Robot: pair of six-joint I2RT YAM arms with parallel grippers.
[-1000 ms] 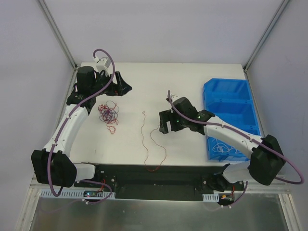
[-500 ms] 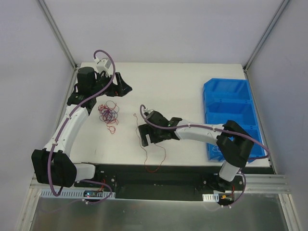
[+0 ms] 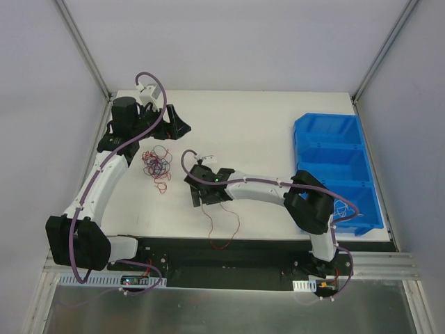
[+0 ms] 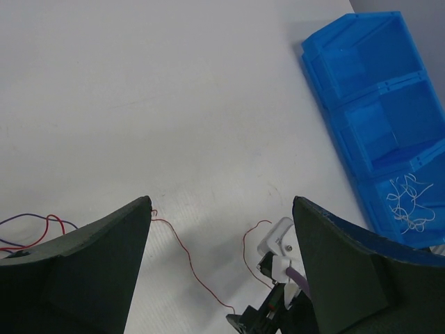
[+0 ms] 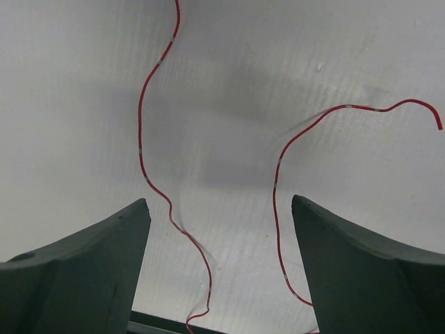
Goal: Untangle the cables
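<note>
Your right tool (image 5: 220, 209) hangs released over the loose red wire (image 5: 140, 139) on the tabletop (image 5: 69, 69); your left tool (image 4: 221, 205), also spread wide, sits near the knotted clump of cables (image 3: 156, 165).

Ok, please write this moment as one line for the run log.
right jaws: open over loose red wire, no grip | left jaws: open, empty | tangled clump: ungripped | white wires: in blue bin

Matt white tabletop (image 5: 229, 90), faintly ribbed; opaque glossy blue plastic bin (image 4: 375, 104); thin red wire (image 5: 140, 132), smooth plastic-coated sheath
</note>
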